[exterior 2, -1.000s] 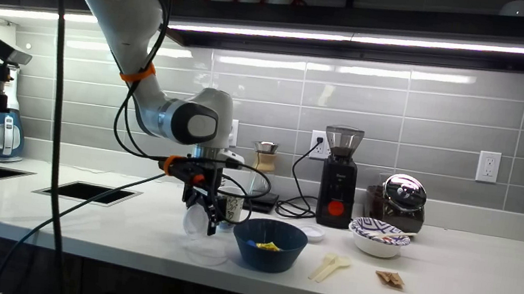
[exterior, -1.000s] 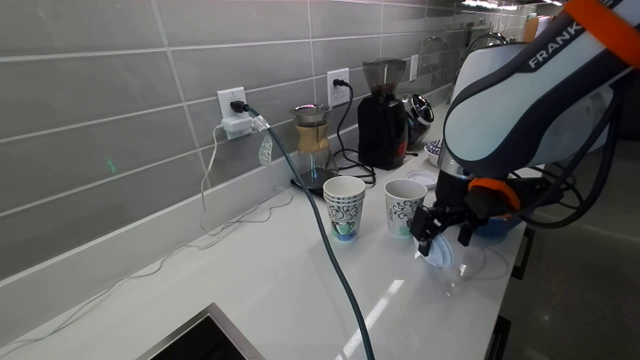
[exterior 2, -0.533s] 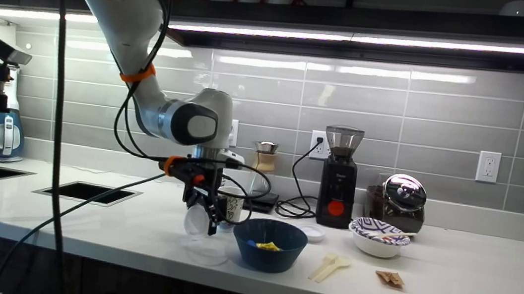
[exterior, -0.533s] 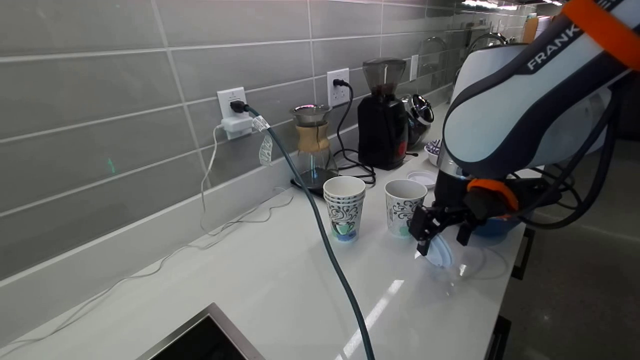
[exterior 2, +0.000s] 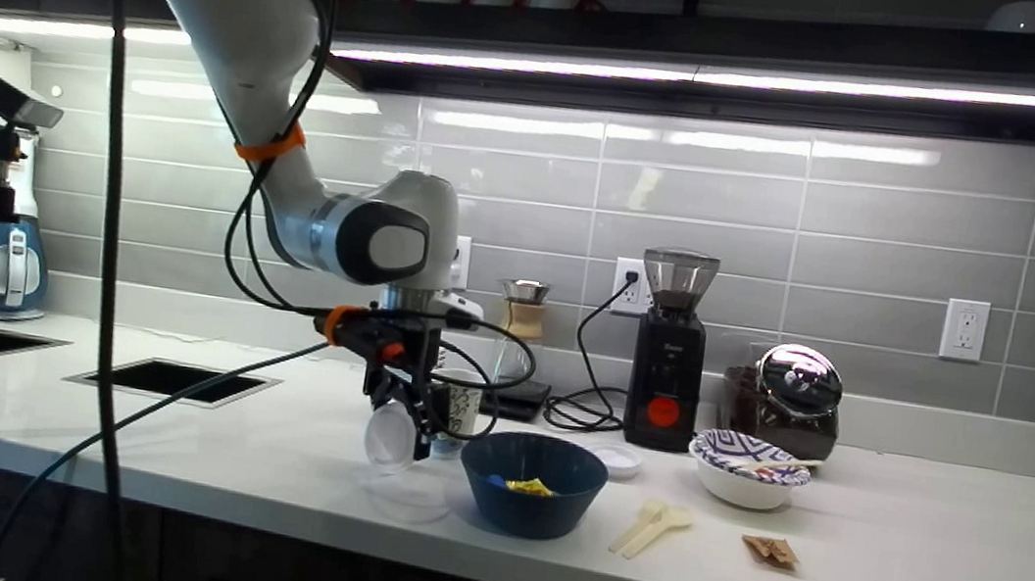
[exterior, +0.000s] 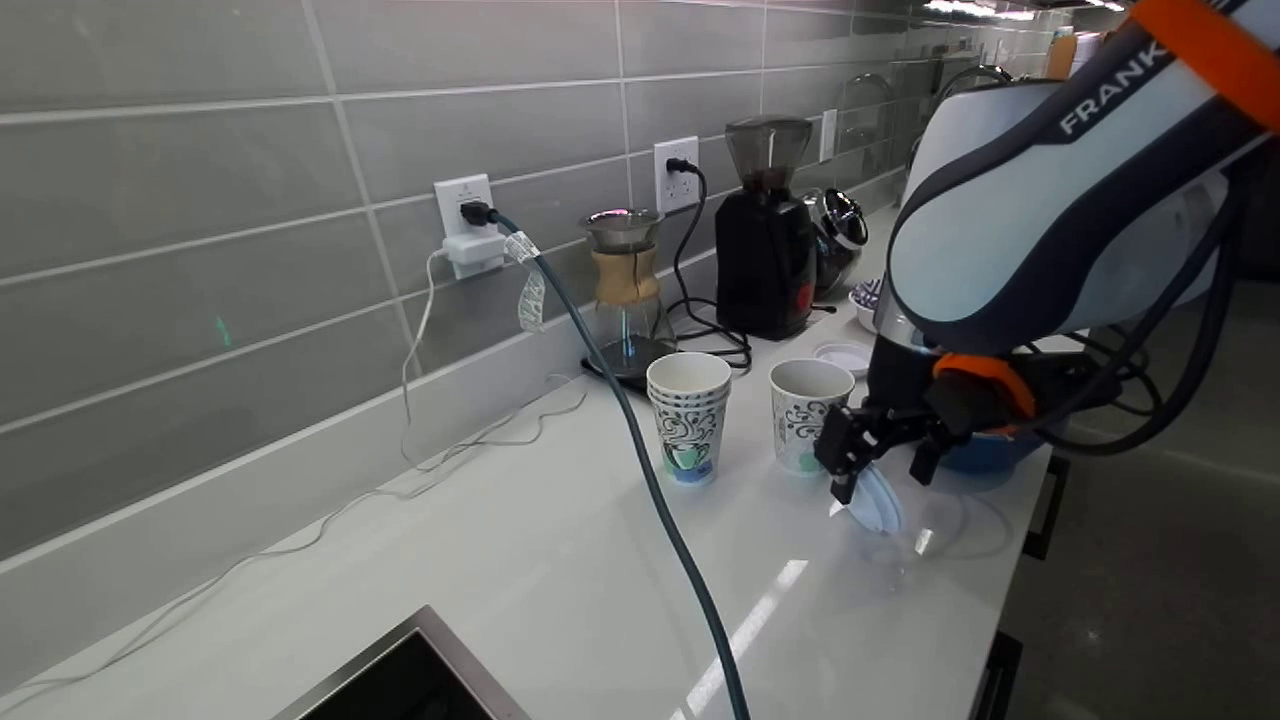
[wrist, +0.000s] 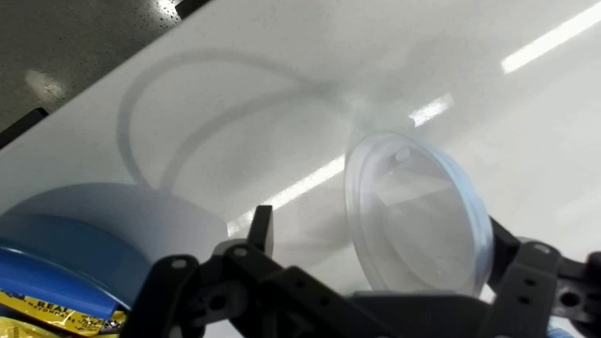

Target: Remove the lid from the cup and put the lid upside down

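The lid [wrist: 418, 211], translucent white with a raised rim and a small hole, is tilted steeply on edge between the fingers of my gripper [wrist: 382, 230]. It rests against one finger; a gap separates it from the other, so the gripper is open. The lid also shows in both exterior views [exterior: 876, 502] [exterior 2: 391, 435], low over the counter; I cannot tell whether its edge touches. The cup [exterior: 805, 420], a single paper cup with swirls, stands upright and uncovered just behind my gripper [exterior: 882, 480]; it is partly hidden by cables and the gripper in an exterior view [exterior 2: 461, 407].
A stack of paper cups [exterior: 690, 420] stands beside the cup. A dark blue bowl [exterior 2: 527, 519] with packets is close to my gripper. Another round white lid [exterior 2: 618, 460] lies behind it. Wooden spoons [exterior 2: 651, 527] lie nearby. A cable [exterior: 660, 490] crosses the counter. The counter edge is near.
My gripper has shifted slightly. The lid has turned a little more edge-on in an exterior view, still leaning at the same finger. The cups and bowl have not moved.
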### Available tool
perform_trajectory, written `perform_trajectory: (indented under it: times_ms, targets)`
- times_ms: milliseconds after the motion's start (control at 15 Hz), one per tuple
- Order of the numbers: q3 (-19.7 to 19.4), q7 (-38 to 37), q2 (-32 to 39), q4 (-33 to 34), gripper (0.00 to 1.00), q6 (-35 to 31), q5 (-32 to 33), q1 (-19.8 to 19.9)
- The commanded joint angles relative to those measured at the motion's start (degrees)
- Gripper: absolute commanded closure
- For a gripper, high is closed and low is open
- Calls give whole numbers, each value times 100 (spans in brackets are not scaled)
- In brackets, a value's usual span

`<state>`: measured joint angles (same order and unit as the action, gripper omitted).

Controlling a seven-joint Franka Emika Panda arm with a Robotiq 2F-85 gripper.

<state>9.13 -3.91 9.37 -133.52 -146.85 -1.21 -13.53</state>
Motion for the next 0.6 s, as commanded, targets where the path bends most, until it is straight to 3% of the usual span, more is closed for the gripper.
perform_trajectory:
  times_ms: [0, 533]
  targets:
    - [47, -181, -322, -317, 0, -194, 25, 57]
    - [-24, -668, -837, -848, 0, -320, 160, 105]
